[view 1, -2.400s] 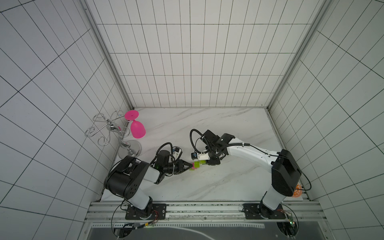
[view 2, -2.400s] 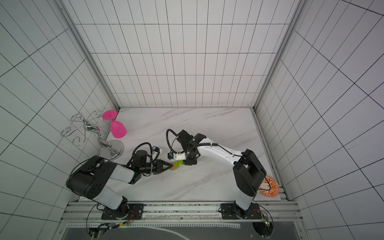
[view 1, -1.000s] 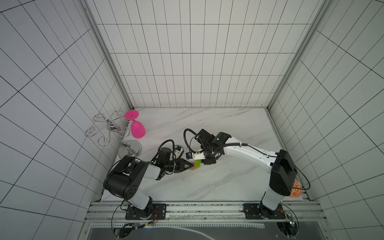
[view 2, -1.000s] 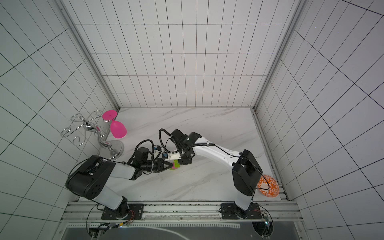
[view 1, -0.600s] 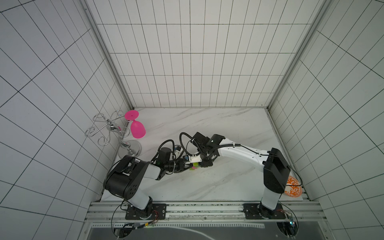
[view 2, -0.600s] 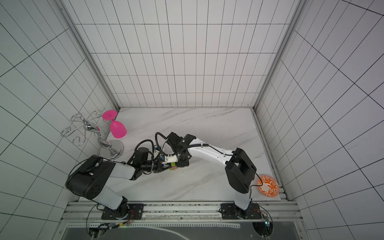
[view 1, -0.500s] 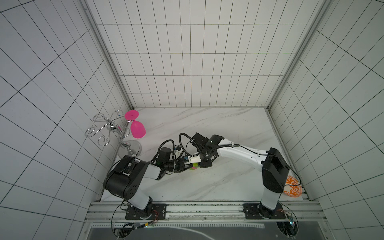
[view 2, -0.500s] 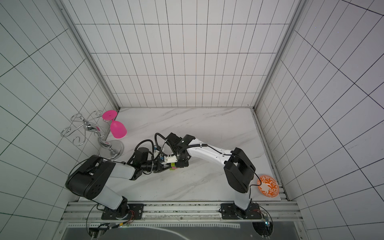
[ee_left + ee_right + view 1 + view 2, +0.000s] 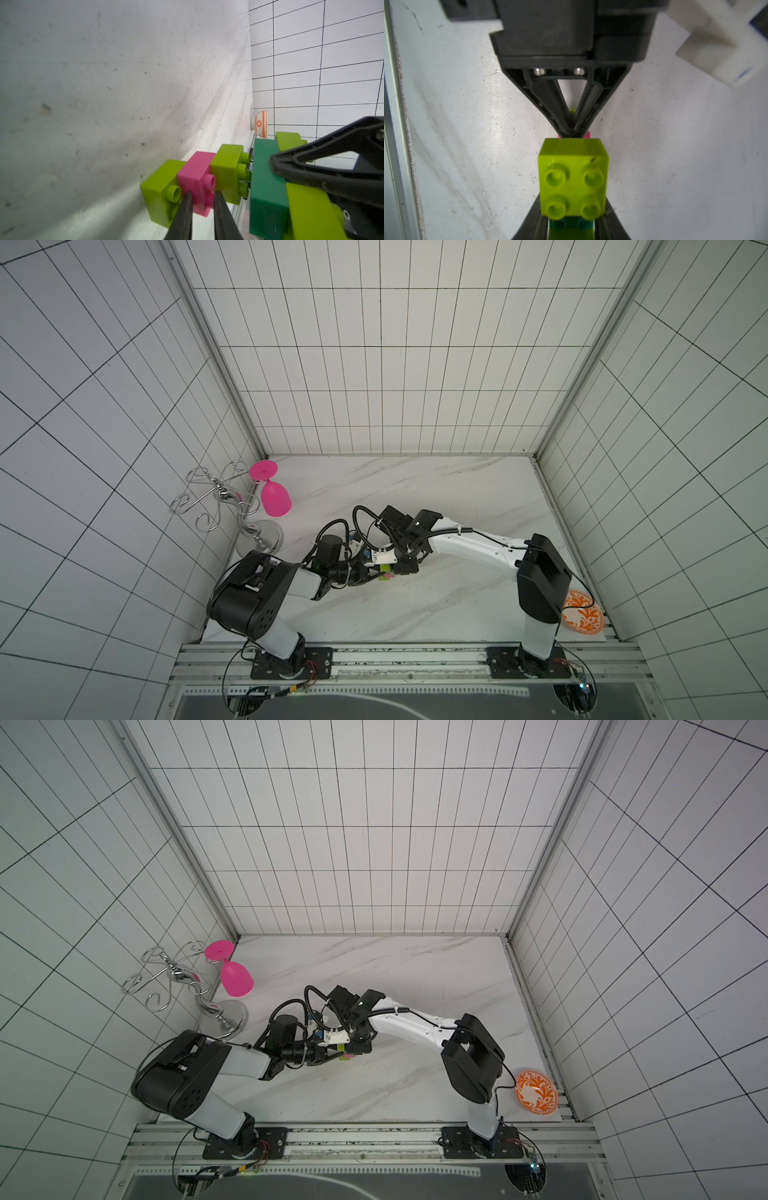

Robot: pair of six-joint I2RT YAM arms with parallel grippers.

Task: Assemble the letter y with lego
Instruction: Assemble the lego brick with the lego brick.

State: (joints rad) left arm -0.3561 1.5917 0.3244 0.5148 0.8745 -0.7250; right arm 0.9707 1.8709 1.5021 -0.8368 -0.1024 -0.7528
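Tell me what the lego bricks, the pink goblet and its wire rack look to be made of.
Lego bricks: moulded plastic, smooth semi-gloss faces, soft highlights on the studs.
Pink goblet: probably plastic, uniform pink, no glassy reflections.
Wire rack: polished metal, likely chrome-plated, mirror-bright curls and base.

The right gripper (image 9: 395,570) has been carried leftward, toward the left gripper (image 9: 368,574), as seen in both top views. The bricks (image 9: 385,571) held between them have been shifted the same way. The right elbow (image 9: 540,576) has been swung inward from the right wall. The bowl (image 9: 582,616), earlier mostly hidden behind it, has been uncovered.
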